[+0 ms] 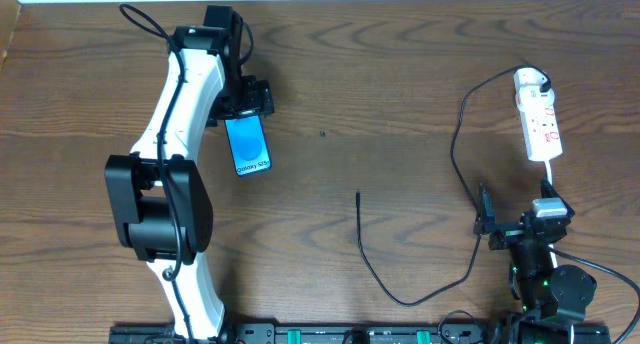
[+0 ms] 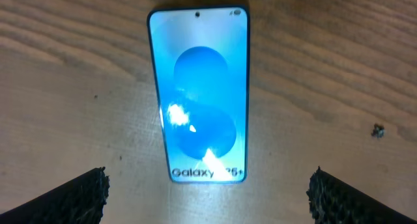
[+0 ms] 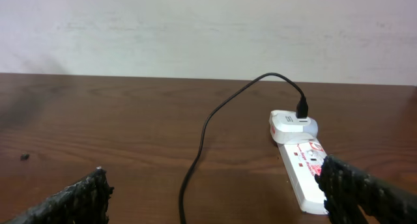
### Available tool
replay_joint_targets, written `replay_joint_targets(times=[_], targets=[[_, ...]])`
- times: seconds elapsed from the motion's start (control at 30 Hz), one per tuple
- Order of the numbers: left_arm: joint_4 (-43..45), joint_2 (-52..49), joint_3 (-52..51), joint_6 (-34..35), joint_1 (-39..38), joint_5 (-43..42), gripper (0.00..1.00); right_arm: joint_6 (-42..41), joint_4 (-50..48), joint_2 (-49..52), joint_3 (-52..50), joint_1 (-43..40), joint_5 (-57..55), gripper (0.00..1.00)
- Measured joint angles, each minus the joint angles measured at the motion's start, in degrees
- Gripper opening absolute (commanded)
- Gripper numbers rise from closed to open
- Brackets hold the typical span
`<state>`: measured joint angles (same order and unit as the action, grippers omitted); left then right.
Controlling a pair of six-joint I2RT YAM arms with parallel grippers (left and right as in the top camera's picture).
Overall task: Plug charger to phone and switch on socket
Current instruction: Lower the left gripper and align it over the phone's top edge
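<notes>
The phone (image 1: 248, 144) lies flat on the wooden table, its blue screen up and lit. In the left wrist view the phone (image 2: 199, 94) sits just ahead of my left gripper (image 2: 208, 198), which is open wide with nothing between its fingers. The charger cable (image 1: 455, 144) runs from its loose plug tip (image 1: 358, 195) at mid-table, loops toward the front and climbs to the white adapter (image 1: 530, 81), which is seated in the far end of the socket (image 1: 543, 129). My right gripper (image 1: 515, 212) hovers open near the socket's (image 3: 305, 168) close end, not touching it; the cable (image 3: 202, 139) passes below its fingers.
A small dark speck (image 1: 322, 135) lies on the table between the phone and the socket. A black rail (image 1: 350, 334) runs along the table's front edge. A pale wall (image 3: 195, 28) rises behind the far edge.
</notes>
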<state>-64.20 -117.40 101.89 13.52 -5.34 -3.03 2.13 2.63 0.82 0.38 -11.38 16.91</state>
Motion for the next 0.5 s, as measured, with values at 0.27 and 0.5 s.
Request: replay_joint_targets(times=[0.27,0.5], targets=[[1.7,-1.5,-0.2,0.7,0.1,0.0,0.98,0.0,0.0,0.0,0.0,0.0,0.0,0.99],[3.1,-1.7,-2.9,2.2,2.3,0.0,0.98,0.0,0.0,0.0,0.0,0.0,0.0,0.99]])
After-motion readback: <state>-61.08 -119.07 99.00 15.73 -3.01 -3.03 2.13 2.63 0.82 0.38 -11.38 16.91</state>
